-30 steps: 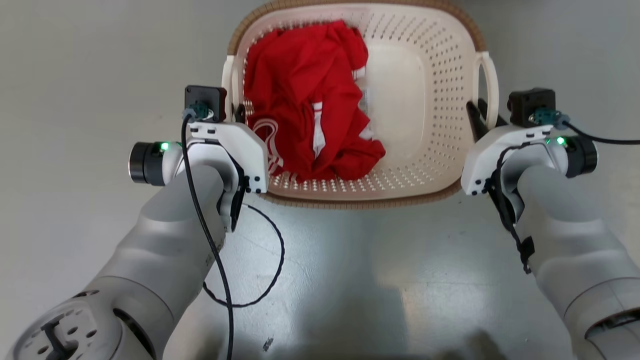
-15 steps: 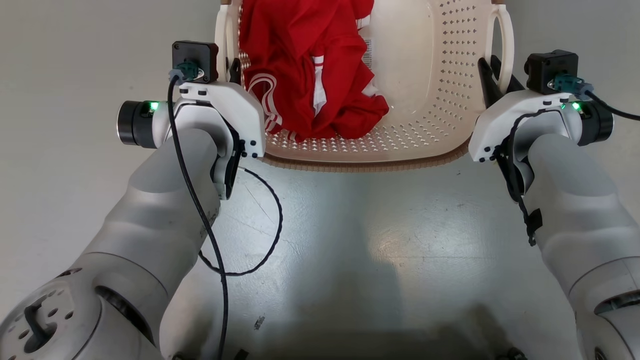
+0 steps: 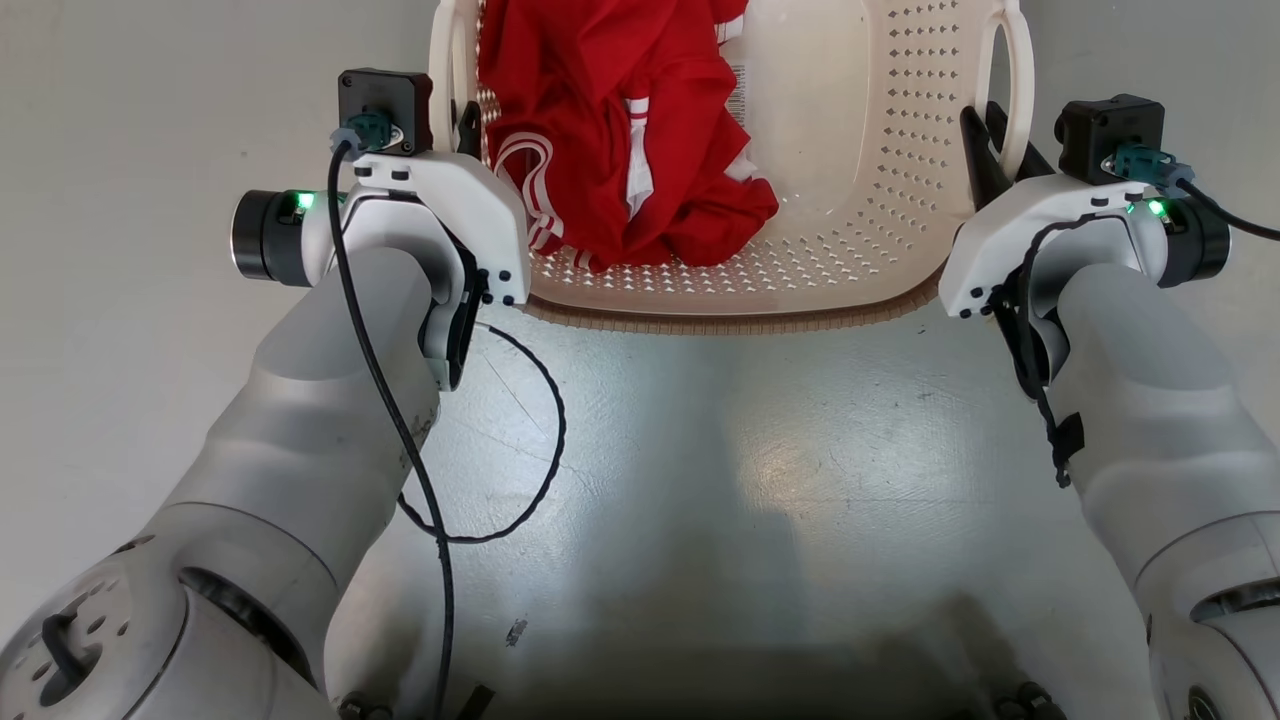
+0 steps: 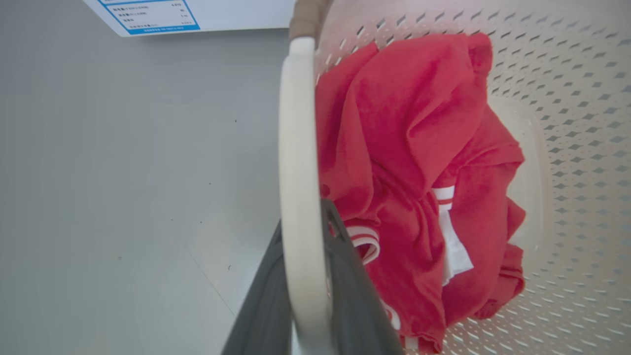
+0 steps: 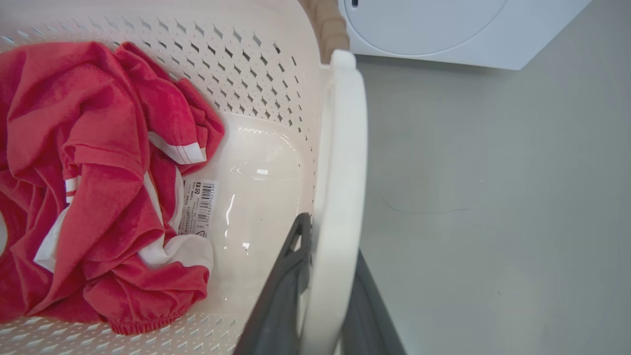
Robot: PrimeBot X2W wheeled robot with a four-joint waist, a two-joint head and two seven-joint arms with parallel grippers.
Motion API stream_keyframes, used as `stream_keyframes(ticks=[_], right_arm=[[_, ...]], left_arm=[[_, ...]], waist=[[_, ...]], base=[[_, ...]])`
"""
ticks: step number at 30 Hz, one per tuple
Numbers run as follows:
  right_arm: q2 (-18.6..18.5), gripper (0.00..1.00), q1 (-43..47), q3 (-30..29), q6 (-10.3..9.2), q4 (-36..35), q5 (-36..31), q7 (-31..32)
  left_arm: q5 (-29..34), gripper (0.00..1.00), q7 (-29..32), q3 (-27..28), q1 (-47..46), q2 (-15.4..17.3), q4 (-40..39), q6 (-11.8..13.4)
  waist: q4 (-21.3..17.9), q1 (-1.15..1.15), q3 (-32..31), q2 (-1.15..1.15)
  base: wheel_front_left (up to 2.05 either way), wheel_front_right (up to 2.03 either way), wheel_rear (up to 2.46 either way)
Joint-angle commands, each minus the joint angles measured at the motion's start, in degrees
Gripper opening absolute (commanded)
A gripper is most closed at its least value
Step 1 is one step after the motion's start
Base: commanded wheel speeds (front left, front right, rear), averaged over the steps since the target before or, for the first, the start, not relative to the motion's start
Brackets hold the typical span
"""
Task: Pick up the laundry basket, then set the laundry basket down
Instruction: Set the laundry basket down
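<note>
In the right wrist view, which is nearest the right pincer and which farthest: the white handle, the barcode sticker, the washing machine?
1. The white handle, clamped in the right pincer.
2. The barcode sticker, left, on the floor of the laundry basket.
3. The washing machine, top, beyond the basket.

A white sticker (image 5: 198,207) with a black barcode sits on the floor of the cream-white perforated plastic laundry basket (image 5: 268,148), just right of the red cloth (image 5: 98,172); its small print cannot be read. At the top left of the left wrist view, a blue-framed white label (image 4: 148,15) on a white panel (image 4: 236,12) carries lines too small to read.
</note>
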Motion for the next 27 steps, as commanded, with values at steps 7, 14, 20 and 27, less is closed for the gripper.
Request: stream_keyframes(ticks=[7,14,20,27], right_arm=[[1.8,0.0,1.6,0.5,0.41,-0.6,-1.0,-1.0],[1.8,0.0,1.8,0.9,0.41,-0.2,-0.5,-1.0],[1.8,0.0,2.0,1.2,0.41,0.2,-0.1,-0.9],[1.8,0.0,1.9,1.9,0.41,0.5,0.5,-0.7]], left_arm=[[2.0,0.0,-0.6,1.9,-0.2,0.2,0.2,-0.9],[3.0,0.0,-0.6,2.7,-0.3,-0.1,1.0,-1.3],[3.8,0.0,-0.6,3.3,-0.2,-0.2,1.5,-1.5],[4.5,0.0,-0.6,3.8,-0.3,-0.3,2.2,-1.7]], waist=[[0.1,0.0,0.1,0.0],[0.0,0.0,0.3,0.0],[-0.1,0.0,0.3,0.0],[-0.2,0.0,0.4,0.0]], base=[[0.0,0.0,0.0],[0.0,0.0,0.0],[0.0,0.0,0.0],[0.0,0.0,0.0]])
